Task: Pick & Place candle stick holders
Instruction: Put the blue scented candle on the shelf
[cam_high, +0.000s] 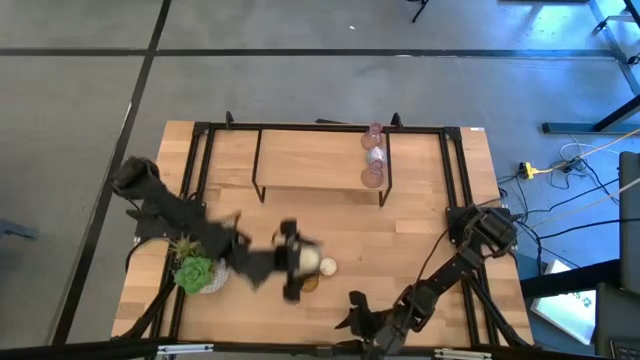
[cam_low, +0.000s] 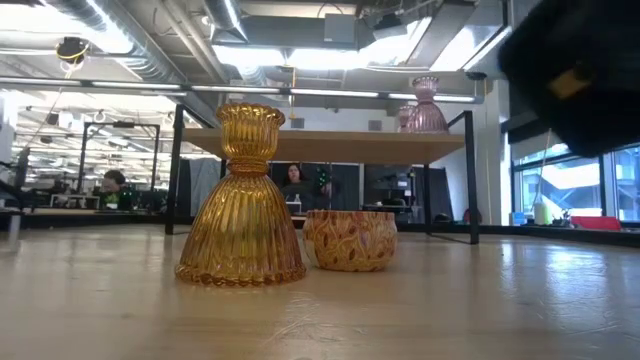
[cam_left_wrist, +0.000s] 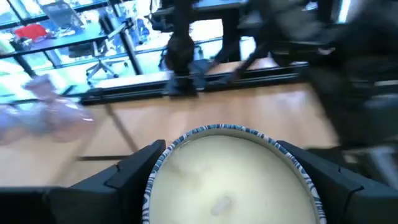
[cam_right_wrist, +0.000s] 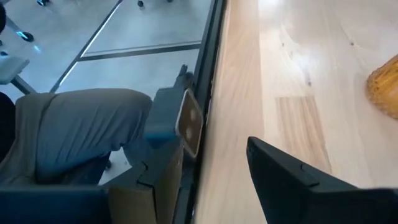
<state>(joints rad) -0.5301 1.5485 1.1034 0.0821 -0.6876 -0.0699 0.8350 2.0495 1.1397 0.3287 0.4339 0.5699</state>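
- My left gripper (cam_high: 300, 262) sat mid-table, front half, jaws spread round the cream-white holder (cam_left_wrist: 229, 180); looked gripped, tho blur left some doubt.
- Shelf (cam_high: 310, 160) w/ pink holders (cam_high: 374, 155) lay further back, to the right.
- Right gripper (cam_high: 362, 318) parked at front edge, half-open, empty.

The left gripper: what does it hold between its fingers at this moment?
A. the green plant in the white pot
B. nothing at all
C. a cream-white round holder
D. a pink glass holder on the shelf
C: in the left wrist view the left gripper has a dark finger on each side of the cream-white holder, near the table's front middle.
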